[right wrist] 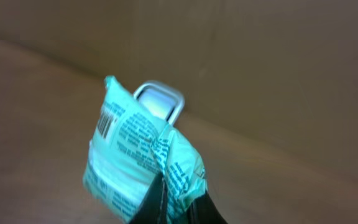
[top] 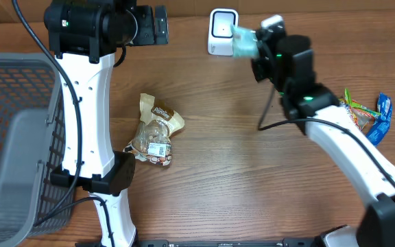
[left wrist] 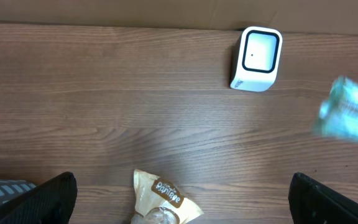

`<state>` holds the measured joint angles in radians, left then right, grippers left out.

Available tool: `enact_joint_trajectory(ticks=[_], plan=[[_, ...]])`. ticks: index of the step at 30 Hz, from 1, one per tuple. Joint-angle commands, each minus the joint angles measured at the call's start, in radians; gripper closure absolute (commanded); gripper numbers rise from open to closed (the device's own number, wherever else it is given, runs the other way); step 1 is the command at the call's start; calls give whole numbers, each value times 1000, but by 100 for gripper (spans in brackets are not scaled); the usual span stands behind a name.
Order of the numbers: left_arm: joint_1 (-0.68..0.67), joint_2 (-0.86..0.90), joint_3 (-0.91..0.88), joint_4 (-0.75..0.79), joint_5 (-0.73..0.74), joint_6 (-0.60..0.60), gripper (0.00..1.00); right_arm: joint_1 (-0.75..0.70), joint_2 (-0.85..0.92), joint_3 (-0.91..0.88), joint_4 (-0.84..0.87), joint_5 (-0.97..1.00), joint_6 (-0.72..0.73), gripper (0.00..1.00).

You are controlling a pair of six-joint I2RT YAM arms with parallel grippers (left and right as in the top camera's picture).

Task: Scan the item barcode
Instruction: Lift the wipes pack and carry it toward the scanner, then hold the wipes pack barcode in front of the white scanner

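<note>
Packet (right wrist: 135,155) clamped in R jaws, long axis toward scanner (top: 221,29); L jaws apart.

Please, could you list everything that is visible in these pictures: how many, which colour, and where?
scanner: one, white, far edge of the table, near the middle
teal packet: one, teal with dark print and a barcode, held in the air next to the scanner
snack bag: one, cream and brown, lying on the table, left of centre
colourful packets: at least two, orange, green and blue, right edge of the table
basket: one, grey mesh, far left
table: one, brown wood
left gripper: one, black, open, empty
right gripper: one, black, shut on the teal packet
</note>
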<state>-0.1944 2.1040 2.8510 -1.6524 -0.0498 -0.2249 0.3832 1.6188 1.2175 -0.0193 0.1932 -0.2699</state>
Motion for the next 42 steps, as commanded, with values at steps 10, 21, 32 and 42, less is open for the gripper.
enact_joint_trajectory(ticks=[10,21,32,42], plan=[[4,0,-2,4,-9,19,1,75,356,28,661,277,-921,96],[4,0,-2,4,-9,19,0,27,559,42,987,16,-1248,96],[4,0,-2,4,-9,19,0,-27,616,175,922,-74,-1257,96],[4,0,-2,4,-10,19,0,-33,619,247,806,-138,-1257,96]])
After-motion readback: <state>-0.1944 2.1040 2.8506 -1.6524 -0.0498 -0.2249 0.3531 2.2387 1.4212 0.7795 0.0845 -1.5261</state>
